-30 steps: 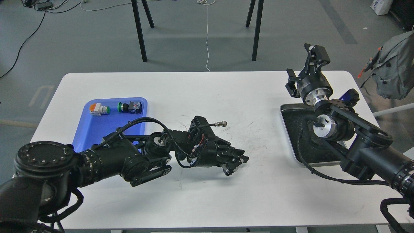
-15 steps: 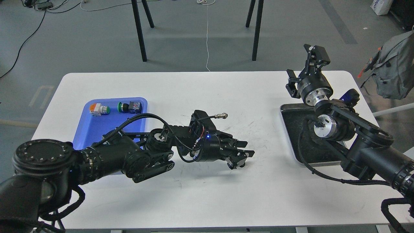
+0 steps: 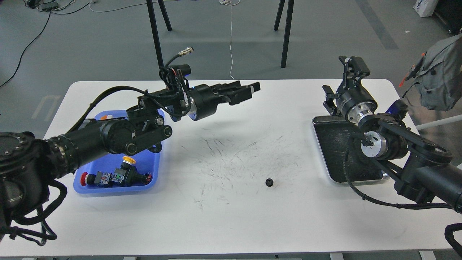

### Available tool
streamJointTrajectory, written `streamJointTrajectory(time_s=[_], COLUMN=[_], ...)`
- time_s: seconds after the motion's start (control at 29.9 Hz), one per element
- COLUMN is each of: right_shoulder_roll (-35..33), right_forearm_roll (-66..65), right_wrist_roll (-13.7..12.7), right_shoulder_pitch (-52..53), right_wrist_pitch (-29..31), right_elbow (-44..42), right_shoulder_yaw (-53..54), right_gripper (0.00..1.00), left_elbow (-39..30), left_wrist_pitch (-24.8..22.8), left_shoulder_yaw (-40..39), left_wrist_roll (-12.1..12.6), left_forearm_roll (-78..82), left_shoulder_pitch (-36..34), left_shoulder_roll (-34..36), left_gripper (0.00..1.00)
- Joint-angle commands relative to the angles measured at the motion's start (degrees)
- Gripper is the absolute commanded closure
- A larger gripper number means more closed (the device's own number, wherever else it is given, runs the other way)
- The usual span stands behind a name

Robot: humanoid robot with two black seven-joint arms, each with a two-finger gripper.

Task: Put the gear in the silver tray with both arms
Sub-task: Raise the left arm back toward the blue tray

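The gear [image 3: 268, 182] lay alone on the table [image 3: 231, 216], lower centre, well left of the silver tray [image 3: 334, 144]. Left gripper [image 3: 252, 89] hung upper centre, fingers pressed together, empty. Right gripper [image 3: 343, 81], upper right, stood spread, empty.

Blue tray [image 3: 154, 172] of push-buttons [image 3: 115, 177] on white table [image 3: 231, 216].

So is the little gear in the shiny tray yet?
Not yet. The gear lies on the white table, left of the silver tray. The left claw hangs empty, well above the table. The right claw waits open behind the tray. Picking up and placing remain.
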Motion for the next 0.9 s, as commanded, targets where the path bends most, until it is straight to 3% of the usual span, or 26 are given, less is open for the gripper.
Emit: streamJointTrajectory(time_s=[0.0,0.27,0.53,0.67,0.87], right_shoulder_roll=[-2.0,-8.5,-8.3,-7.7,-4.2], right_forearm_roll=[-0.9,-3.1,-16.3,-20.3,-23.3], right_wrist_roll=[-1.8,-5.5,-4.8,-4.7,-4.7], right_shoulder_pitch=[1.9,10.8,18.0,22.4,30.2], right_wrist_pitch=[2.4,7.9,7.8,7.9,8.0], right_elbow=[1.3,7.5,11.8,13.1,15.7], right_shoulder_yaw=[-4.5,-20.8,-33.3,-38.6,-49.4], right_gripper=[0.01,0.01,0.01,0.01,0.02], left_elbow=[0.0,-0.3,1.1,2.0,3.8], left_wrist_pitch=[-0.1,-4.1,-8.9,-13.6,-15.9], left_shoulder_yaw=[-2.6,-8.3,-9.0,-8.8,-8.4], left_wrist_roll=[0.0,0.0,0.0,0.0,0.0], left_forearm_roll=[-11.4,-23.6,-33.0,-36.4,-36.7], left_shoulder_pitch=[-0.7,-0.2,0.1,0.9,3.9], left_shoulder_roll=[3.3,9.5,12.7,14.2,15.4], left_gripper=[0.01,0.00,0.01,0.01,0.00])
